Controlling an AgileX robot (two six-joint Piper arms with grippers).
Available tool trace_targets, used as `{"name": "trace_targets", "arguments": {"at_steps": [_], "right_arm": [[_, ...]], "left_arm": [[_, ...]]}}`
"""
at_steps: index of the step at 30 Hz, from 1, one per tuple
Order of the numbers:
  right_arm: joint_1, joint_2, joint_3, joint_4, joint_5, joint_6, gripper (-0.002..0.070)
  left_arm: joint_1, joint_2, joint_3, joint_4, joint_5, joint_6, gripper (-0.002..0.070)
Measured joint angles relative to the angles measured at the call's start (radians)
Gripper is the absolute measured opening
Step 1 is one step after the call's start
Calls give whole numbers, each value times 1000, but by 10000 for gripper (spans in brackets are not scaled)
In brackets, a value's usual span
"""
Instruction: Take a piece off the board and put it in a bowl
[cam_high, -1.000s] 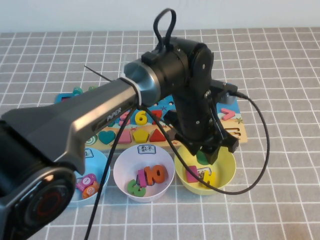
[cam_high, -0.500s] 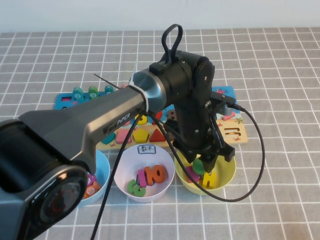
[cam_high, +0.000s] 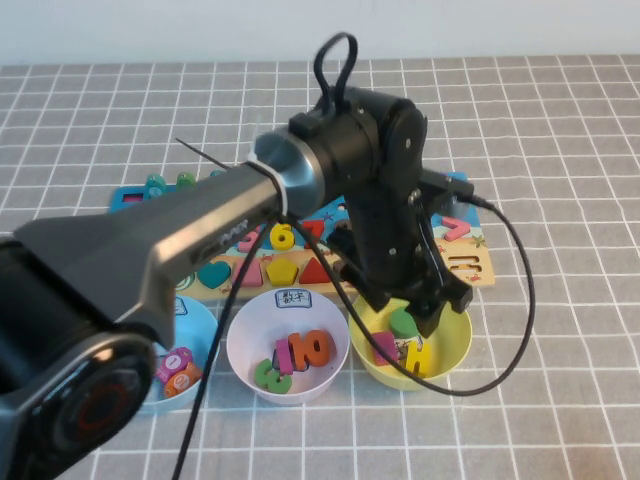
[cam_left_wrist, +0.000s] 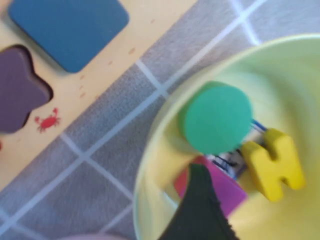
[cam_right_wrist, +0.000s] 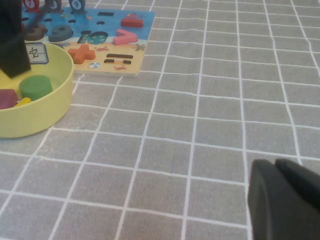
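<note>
Bench (cam_high: 560, 130) is covered w/ a grey cloth in a white grid. Left arm (cam_high: 200, 230) is the biggest thing on it, reaching from the near-left corner across to just right of centre, wrist bent down over the near row of bowls. Board (cam_high: 470, 245), long and blue w/ a sandy strip, lies across the middle, mostly hidden behind the arm; numbers and shape blocks show on it, and the wrist view shows a blue square block (cam_left_wrist: 67, 27) and a dark purple one (cam_left_wrist: 20, 90) seated in the sandy strip.

Three bowls sit in a row along the board's near side: light blue bowl (cam_high: 205, 335) toward the left edge, pale bowl (cam_high: 240, 345) w/ number pieces in the middle, yellow bowl (cam_high: 455, 350) to the right, touching its neighbour.

Left gripper (cam_high: 415, 310) hangs just above the yellow bowl, at its far rim, fingers apart and holding nothing. Piece (cam_high: 403, 322), the green disc, lies inside the yellow bowl near that far rim, free of the fingers, resting beside a pink block (cam_high: 384, 347) w/ a yellow block (cam_high: 417, 353) beside it.

Right gripper (cam_right_wrist: 282, 200) is parked low over bare cloth toward the right edge, well apart from the bowls; its fingers are closed.
</note>
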Motion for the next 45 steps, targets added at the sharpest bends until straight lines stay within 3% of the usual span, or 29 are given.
{"name": "trace_targets", "arguments": {"at_steps": [3, 5, 11, 14, 29, 39, 45], "right_arm": [[0, 0, 0, 0, 0, 0, -17], [0, 0, 0, 0, 0, 0, -17], [0, 0, 0, 0, 0, 0, -17], [0, 0, 0, 0, 0, 0, -17], [0, 0, 0, 0, 0, 0, -17], [0, 0, 0, 0, 0, 0, -17], [0, 0, 0, 0, 0, 0, -17]], "left_arm": [[0, -52, 0, 16, 0, 2, 435], [0, -93, 0, 46, 0, 15, 386], [0, -189, 13, 126, 4, 15, 85], [0, -252, 79, 131, 4, 36, 25], [25, -789, 756, 184, -335, 38, -1], [29, -1197, 1063, 235, -450, 1, -1], [29, -1321, 1127, 271, -446, 1, -1]]}}
